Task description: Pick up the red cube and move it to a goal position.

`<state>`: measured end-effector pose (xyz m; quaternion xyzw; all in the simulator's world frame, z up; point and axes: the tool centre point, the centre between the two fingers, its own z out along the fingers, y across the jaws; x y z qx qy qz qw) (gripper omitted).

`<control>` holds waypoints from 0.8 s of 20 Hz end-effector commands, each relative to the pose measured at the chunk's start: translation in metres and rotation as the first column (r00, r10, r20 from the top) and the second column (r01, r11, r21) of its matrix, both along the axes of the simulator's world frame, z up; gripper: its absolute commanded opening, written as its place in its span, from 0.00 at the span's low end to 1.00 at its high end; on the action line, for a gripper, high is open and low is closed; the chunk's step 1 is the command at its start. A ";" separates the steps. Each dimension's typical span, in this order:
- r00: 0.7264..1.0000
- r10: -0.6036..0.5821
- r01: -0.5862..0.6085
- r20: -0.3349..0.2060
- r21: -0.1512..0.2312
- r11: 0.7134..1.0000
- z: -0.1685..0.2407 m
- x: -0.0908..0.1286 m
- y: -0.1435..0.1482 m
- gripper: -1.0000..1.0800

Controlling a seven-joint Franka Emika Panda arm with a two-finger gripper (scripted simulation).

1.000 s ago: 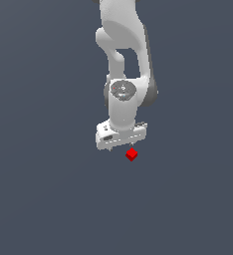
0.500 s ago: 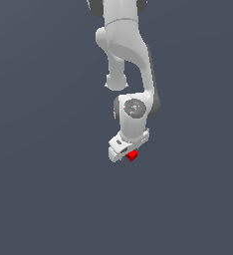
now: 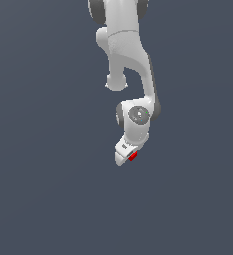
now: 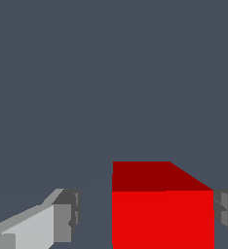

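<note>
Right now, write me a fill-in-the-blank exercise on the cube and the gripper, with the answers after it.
1. The cube between the gripper's fingers is coloured ____.
2. In the wrist view, a gap shows between the cube and one finger, so the gripper is not yet ____ on it.
3. In the exterior view, the cube is mostly hidden by the white ____.
4. The number of cubes in the scene is ____.

Answers: red; shut; gripper; one

surface: plain dark grey-blue floor [image 3: 39,199] | featureless, uniform
</note>
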<state>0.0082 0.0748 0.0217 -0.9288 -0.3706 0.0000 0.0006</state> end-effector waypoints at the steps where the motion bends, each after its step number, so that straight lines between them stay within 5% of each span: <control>1: 1.000 0.011 -0.011 0.000 -0.001 1.000 -0.002 0.000 0.001 0.96; 2: 1.000 0.011 -0.011 0.000 -0.001 1.000 -0.002 0.000 0.001 0.00; 16: 1.000 0.011 -0.011 0.000 -0.001 1.000 0.002 -0.001 0.000 0.00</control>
